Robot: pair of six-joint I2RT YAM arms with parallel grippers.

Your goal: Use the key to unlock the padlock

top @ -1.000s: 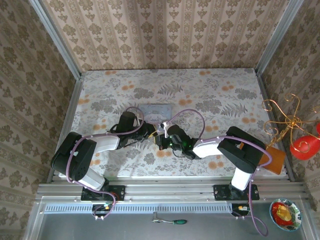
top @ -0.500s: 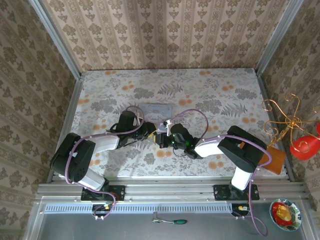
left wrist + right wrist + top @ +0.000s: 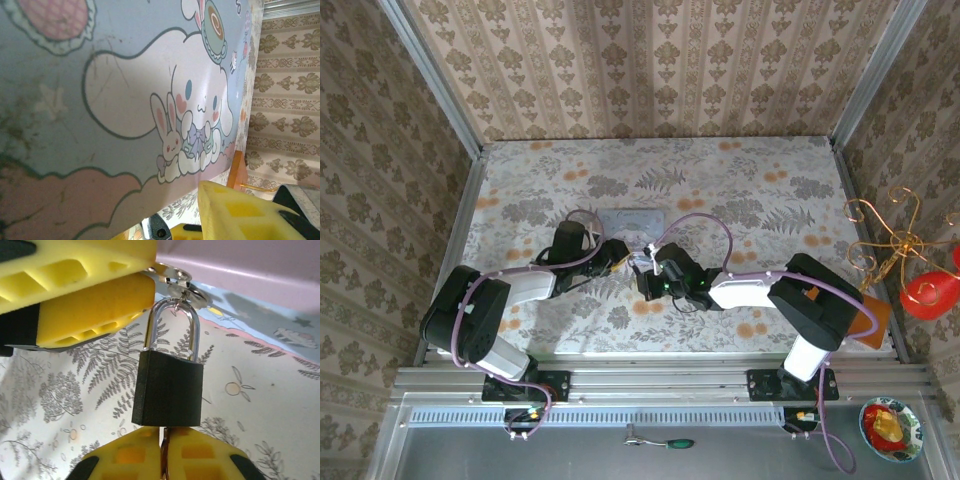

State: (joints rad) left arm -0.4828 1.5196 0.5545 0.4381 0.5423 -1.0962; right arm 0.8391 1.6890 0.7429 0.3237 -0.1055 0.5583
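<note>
The padlock (image 3: 169, 390) is a small black block whose steel shackle (image 3: 172, 322) hangs from a metal latch ring (image 3: 181, 284) at the edge of the light blue cartoon tin (image 3: 130, 85). My right gripper (image 3: 164, 432) sits just under the lock, shut on the key (image 3: 163, 442), a thin dark sliver whose tip meets the lock's underside. My left gripper (image 3: 148, 276) comes in from the upper left, its yellow fingers (image 3: 90, 305) partly open at the latch ring. From above, both grippers meet just in front of the tin (image 3: 632, 217), left gripper (image 3: 619, 256) facing right gripper (image 3: 644, 272).
The tin lies at the middle of the floral table (image 3: 770, 200). A gold wire stand (image 3: 885, 235) and a red object (image 3: 928, 290) sit off the right edge. A green-handled tool (image 3: 672, 443) lies in the near tray, a small bowl (image 3: 888, 427) at bottom right.
The left gripper has crept a little farther from the bases, toward the tin. The right gripper has drawn back a little from the left one.
</note>
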